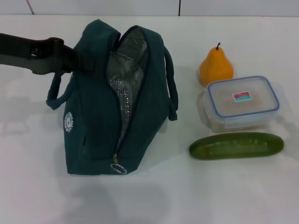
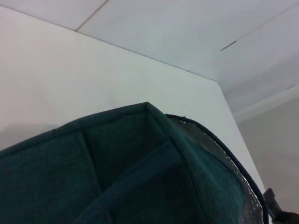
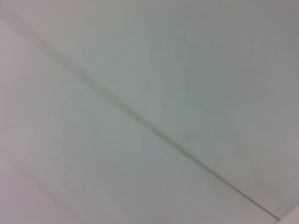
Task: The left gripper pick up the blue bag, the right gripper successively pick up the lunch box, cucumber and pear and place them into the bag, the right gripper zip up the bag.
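Observation:
The blue bag (image 1: 93, 116) stands upright on the white table (image 1: 210, 196), left of centre. Its zip is open and the silver lining (image 1: 126, 79) shows. The ring zip pull (image 1: 118, 167) hangs at the near end. My left gripper (image 1: 74, 58) reaches in from the left and grips the bag's upper left edge, above one loop handle (image 1: 56, 95). The left wrist view shows the bag's fabric (image 2: 117, 172) in its lower half. To the bag's right lie the pear (image 1: 216, 67), the lunch box (image 1: 242, 101) in front of it, and the cucumber (image 1: 236, 145) nearest me. My right gripper is out of view.
The table's far edge meets a pale tiled wall (image 1: 140, 7). Bare tabletop lies in front of the bag and the cucumber. The right wrist view shows only a pale surface with a thin seam (image 3: 154, 130).

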